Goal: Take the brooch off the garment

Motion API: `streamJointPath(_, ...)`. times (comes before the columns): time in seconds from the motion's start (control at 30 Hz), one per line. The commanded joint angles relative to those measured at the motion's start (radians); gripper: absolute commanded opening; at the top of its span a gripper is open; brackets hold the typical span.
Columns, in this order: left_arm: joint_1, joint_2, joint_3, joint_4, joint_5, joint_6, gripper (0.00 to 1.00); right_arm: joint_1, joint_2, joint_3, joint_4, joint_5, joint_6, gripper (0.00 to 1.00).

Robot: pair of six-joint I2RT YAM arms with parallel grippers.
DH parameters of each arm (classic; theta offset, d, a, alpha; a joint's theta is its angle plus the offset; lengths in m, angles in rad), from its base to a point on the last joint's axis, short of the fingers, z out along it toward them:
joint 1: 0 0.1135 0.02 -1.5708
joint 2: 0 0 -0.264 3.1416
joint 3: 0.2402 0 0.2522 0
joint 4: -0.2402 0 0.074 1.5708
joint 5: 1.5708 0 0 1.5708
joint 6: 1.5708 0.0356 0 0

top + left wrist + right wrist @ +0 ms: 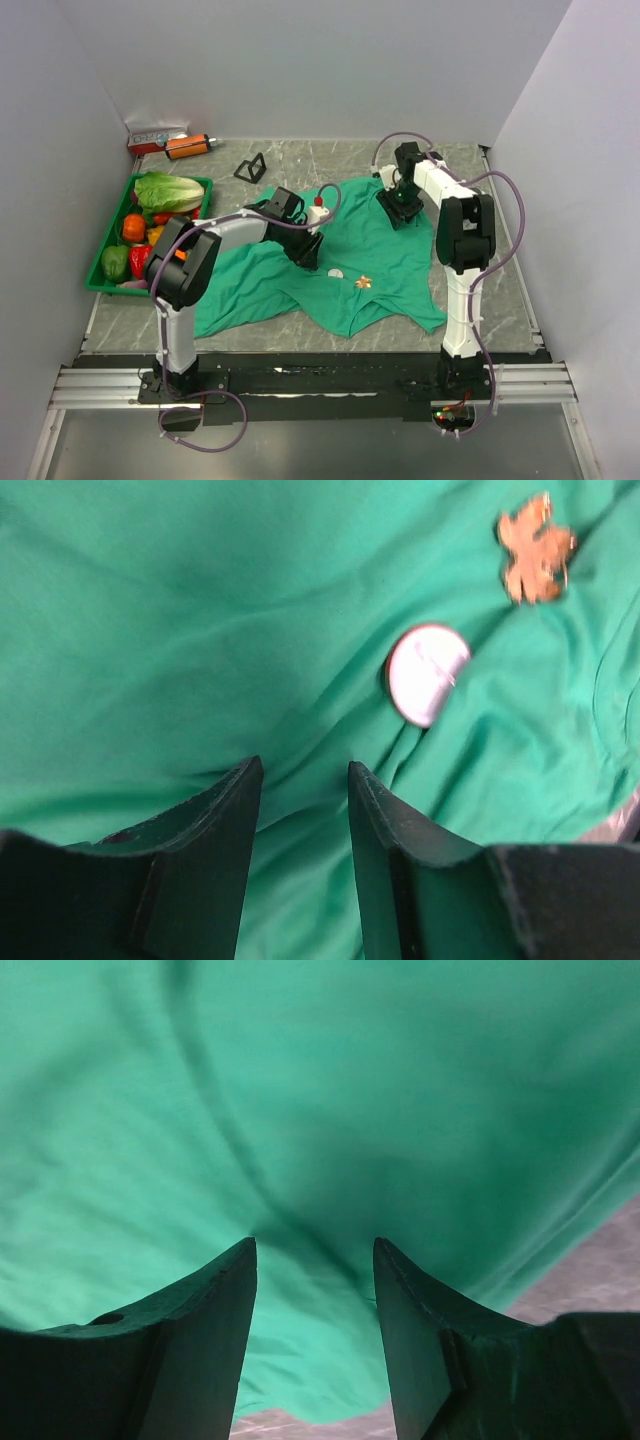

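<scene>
The garment (pixel 385 255) is a teal-green T-shirt spread wrinkled on the table's middle. The brooch (pixel 364 282), a tiny orange-gold star, sits on its front part, and it also shows at the top right of the left wrist view (pixel 536 548). My left gripper (pixel 306 250) is open over the shirt's left part, with only fabric between its tips (pixel 300 775). The brooch lies to the right of it and a little nearer the front. My right gripper (pixel 401 211) is open over the shirt's far right part, near its edge (pixel 314 1248). The garment fills both wrist views (pixel 200 630) (pixel 350 1090).
A small white round disc (pixel 335 273) lies on the shirt beside the brooch, and also shows in the left wrist view (pixel 427 673). A green tray (pixel 105 272) of vegetables stands at the left. A black triangular stand (pixel 251 168), an orange item (pixel 188 146) and a box (pixel 155 137) are at the back left.
</scene>
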Motion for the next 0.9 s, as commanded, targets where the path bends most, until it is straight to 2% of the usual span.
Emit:
streamJointPath(0.0, 0.018, -0.077, -0.068, -0.098, -0.049, 0.055, 0.46, -0.017, 0.033, 0.067, -0.007, 0.077, -0.012, 0.57)
streamJointPath(0.23, 0.036, -0.213, -0.022, -0.144, -0.009, 0.104, 0.48, -0.049, -0.015, 0.039, -0.003, 0.065, -0.002, 0.57)
streamJointPath(0.43, 0.047, -0.333, -0.039, -0.154, -0.011, 0.129, 0.50, -0.029, -0.214, -0.045, -0.006, -0.065, 0.005, 0.57)
streamJointPath(0.53, 0.047, -0.360, -0.062, -0.100, 0.011, 0.101, 0.50, -0.006, -0.349, -0.165, 0.017, -0.177, 0.028, 0.58)
streamJointPath(0.67, 0.045, -0.333, -0.062, -0.017, 0.068, 0.027, 0.49, 0.011, -0.517, -0.361, 0.027, -0.350, 0.103, 0.58)
streamJointPath(0.87, 0.019, -0.157, 0.061, 0.040, 0.186, -0.063, 0.41, 0.023, -0.751, -0.641, 0.071, -0.466, 0.171, 0.58)
